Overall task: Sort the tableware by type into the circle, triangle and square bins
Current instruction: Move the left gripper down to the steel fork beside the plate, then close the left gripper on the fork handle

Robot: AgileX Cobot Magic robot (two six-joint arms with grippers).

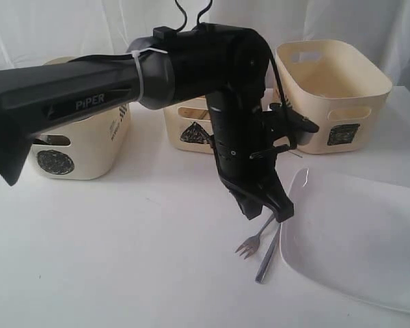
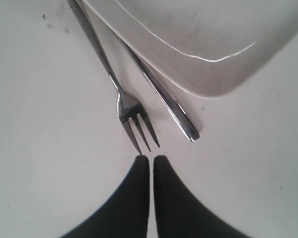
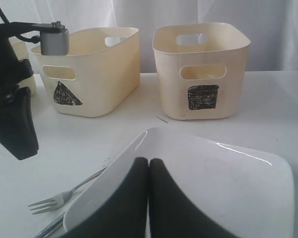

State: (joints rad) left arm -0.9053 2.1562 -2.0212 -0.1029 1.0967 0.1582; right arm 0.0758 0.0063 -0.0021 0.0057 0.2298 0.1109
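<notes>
Fork (image 2: 128, 110) and metal utensil (image 2: 169, 106) lie beside the plate (image 2: 203, 49).

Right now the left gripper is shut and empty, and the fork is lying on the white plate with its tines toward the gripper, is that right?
Not quite. The fork lies on the table next to the white plate, not on it; the left wrist view shows this. The rest holds: the left gripper is shut and empty, and the tines point toward it.
</notes>
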